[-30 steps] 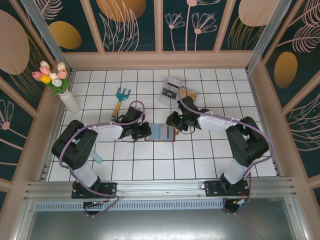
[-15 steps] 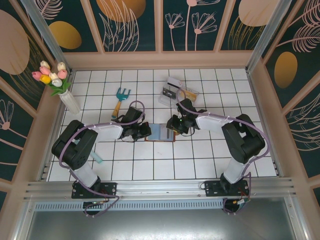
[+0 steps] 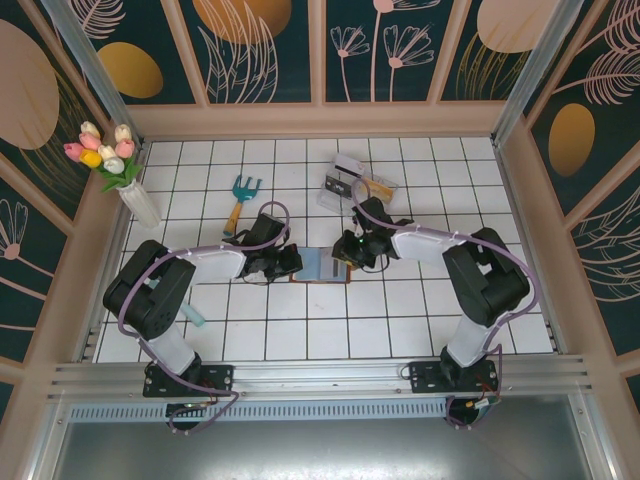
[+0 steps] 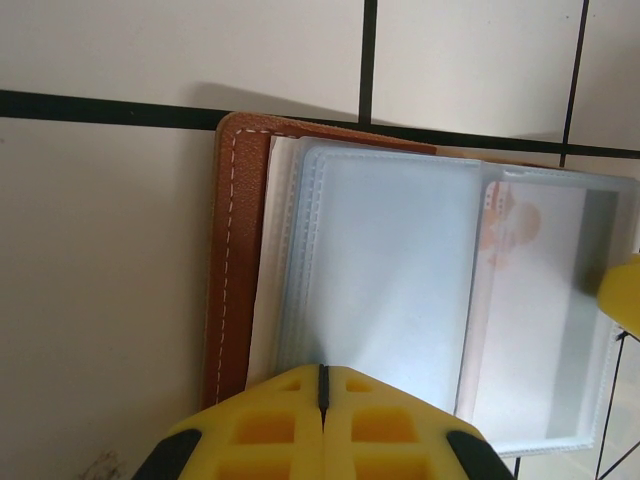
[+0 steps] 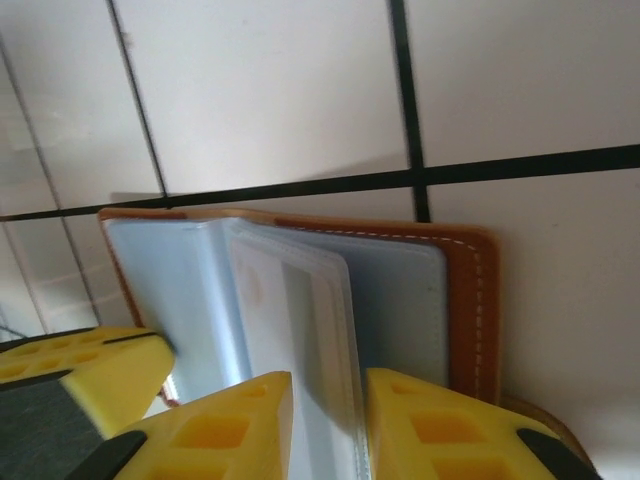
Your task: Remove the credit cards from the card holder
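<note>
Although the small reddish-brown leather card holder [image 3: 320,266] lies spread open on the white tiled table [image 3: 400,320] in the overhead view, no card is being drawn from it yet. The left pincer [image 3: 285,262] is at its left edge and the right pincer [image 3: 347,252] at its right. Well beyond it lie a yellowish flat piece [image 3: 382,188] and a clear plastic box [image 3: 340,180], too small to tell whether either is a card.

From the left wrist, the yellow fingers meet, probably pinching the holder, over the near edge of the blue-grey pocket leaves [image 4: 390,270].

From the right wrist, the jaws stand slightly apart around one clear leaf [image 5: 300,320]. Whether they pinch it, I cannot tell. By my reading, the pulling-out is still to do.
</note>
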### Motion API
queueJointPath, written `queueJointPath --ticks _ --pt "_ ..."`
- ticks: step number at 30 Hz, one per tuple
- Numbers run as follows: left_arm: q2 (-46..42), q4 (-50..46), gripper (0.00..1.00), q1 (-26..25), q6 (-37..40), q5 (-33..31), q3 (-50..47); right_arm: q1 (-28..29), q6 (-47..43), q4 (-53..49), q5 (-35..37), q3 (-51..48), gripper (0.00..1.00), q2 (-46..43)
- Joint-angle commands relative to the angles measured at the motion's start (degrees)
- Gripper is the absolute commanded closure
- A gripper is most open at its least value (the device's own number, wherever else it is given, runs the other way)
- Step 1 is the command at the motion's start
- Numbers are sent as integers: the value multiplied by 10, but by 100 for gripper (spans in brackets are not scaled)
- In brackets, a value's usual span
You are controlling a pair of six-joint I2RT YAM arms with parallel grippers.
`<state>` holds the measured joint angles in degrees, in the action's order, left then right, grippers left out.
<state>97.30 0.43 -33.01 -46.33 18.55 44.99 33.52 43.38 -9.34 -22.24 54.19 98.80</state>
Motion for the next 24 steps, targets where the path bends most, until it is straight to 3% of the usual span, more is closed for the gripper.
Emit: queueJointPath --ticks 1,7,17,20,24 --pt "-1 -25 100 -3 9 -22 -4 4 -4 62 -73 -7 72 -40" --pt "-1 -26 100 -2 11 -24 -6 12 24 152 -153 -19 71 -26" --pt "-1 -27 100 -2 11 -24 -6 27 26 168 -156 8 72 24" --pt "-1 -28 100 -3 12 -25 -6 27 19 133 -113 13 72 15" --pt "-3 -26 100 -2 12 -25 -9 22 5 28 32 15 67 -17"
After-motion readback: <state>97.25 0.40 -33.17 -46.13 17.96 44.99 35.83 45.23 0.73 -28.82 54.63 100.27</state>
